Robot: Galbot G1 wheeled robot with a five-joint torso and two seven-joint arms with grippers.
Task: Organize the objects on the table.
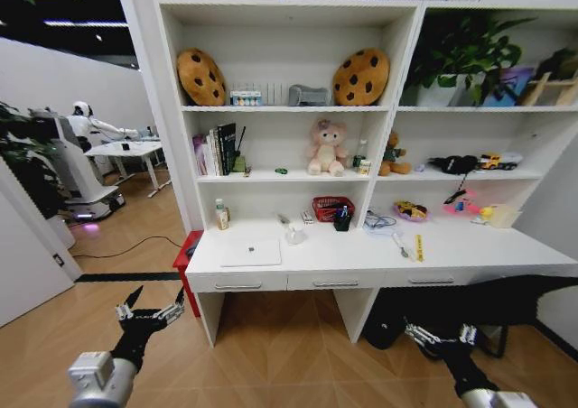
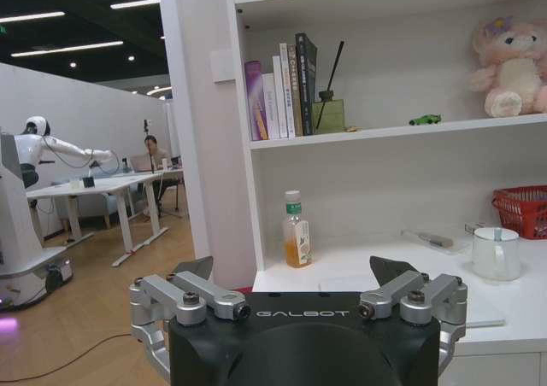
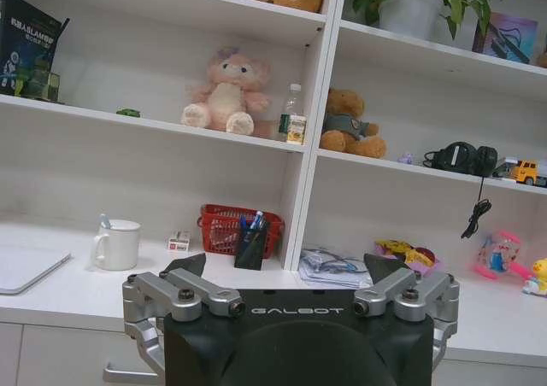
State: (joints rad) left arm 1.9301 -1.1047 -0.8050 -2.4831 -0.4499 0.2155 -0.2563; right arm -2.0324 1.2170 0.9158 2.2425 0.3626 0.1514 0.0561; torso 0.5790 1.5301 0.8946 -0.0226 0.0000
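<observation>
left gripper [image 1: 143, 311] and right gripper [image 1: 440, 334] both sit low in the head view, in front of the table [image 1: 379, 265] and below its top, touching nothing. left jaws spread wide, nothing between them. right jaws likewise apart and empty.

beyond and above the left jaws, the closed silver laptop [image 1: 250, 252] lies flat on the left part of the desktop; in the right wrist view its corner [image 3: 26, 269] shows off to one side of the right jaws. white mug [image 1: 295, 236] stands just beside the laptop, toward the back. red basket [image 3: 229, 228] farther back, a dark holder with blue pen [image 3: 256, 222] touching its front.

tiny green toy car [image 2: 425, 119] sits on the shelf above the desktop, well above both jaws, near the pink plush bear [image 1: 326, 148]. black marker: cannot tell where.
</observation>
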